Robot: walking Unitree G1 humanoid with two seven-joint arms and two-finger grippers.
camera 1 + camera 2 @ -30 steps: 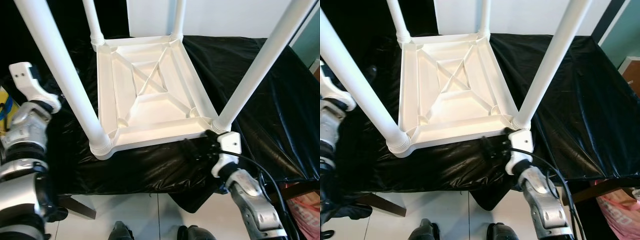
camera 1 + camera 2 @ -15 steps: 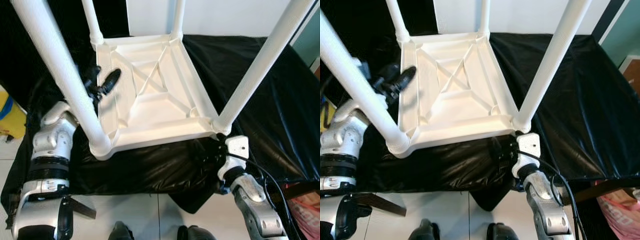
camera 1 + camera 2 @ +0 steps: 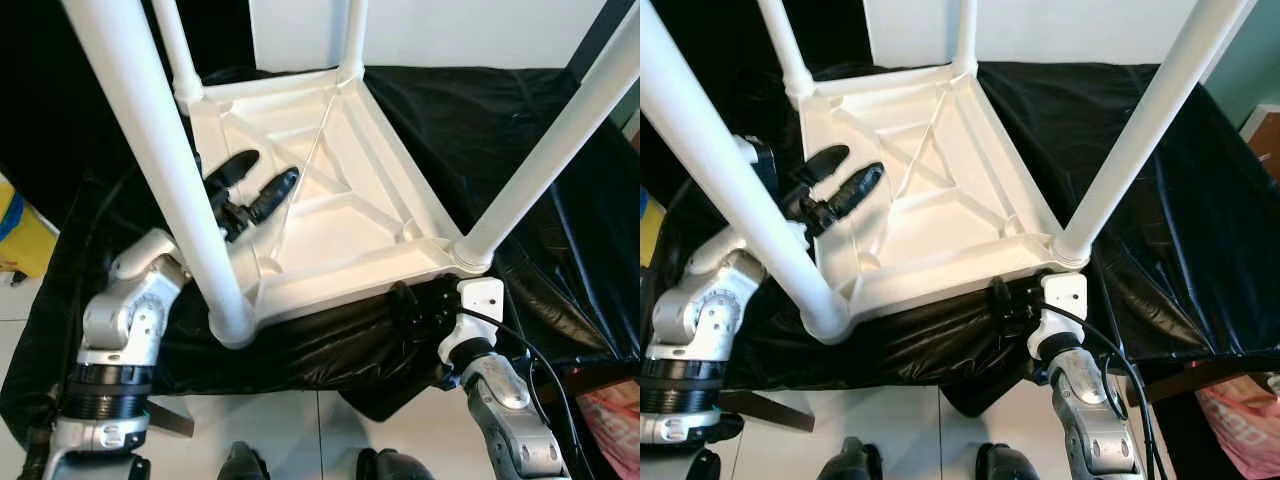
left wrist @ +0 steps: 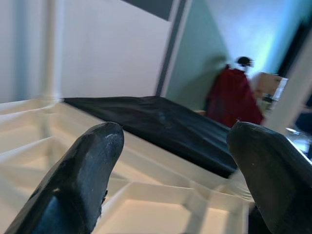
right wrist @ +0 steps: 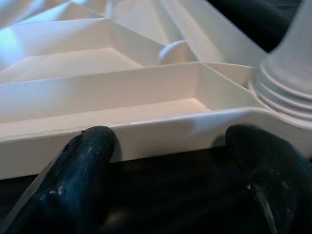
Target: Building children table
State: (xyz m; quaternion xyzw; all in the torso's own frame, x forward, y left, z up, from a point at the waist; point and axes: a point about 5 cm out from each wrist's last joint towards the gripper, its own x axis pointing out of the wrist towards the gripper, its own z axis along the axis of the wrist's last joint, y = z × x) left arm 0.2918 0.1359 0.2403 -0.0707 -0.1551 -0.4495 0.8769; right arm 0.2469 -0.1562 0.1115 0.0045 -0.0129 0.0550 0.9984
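Now your left gripper (image 3: 262, 186), fingers spread wide, has swung in over the upturned white table (image 3: 340, 215) on the black-draped surface (image 3: 480, 120), while your right gripper (image 3: 405, 305), also wide, waits at the near edge.

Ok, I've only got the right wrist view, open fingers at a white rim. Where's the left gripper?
Observer: The left gripper is open, over the upturned table's underside, behind its near left leg.
Operator: How many legs are on?
Observer: Four legs, one standing at each corner.
Operator: What's the table lying on?
Observer: A black sheet draped over a surface.
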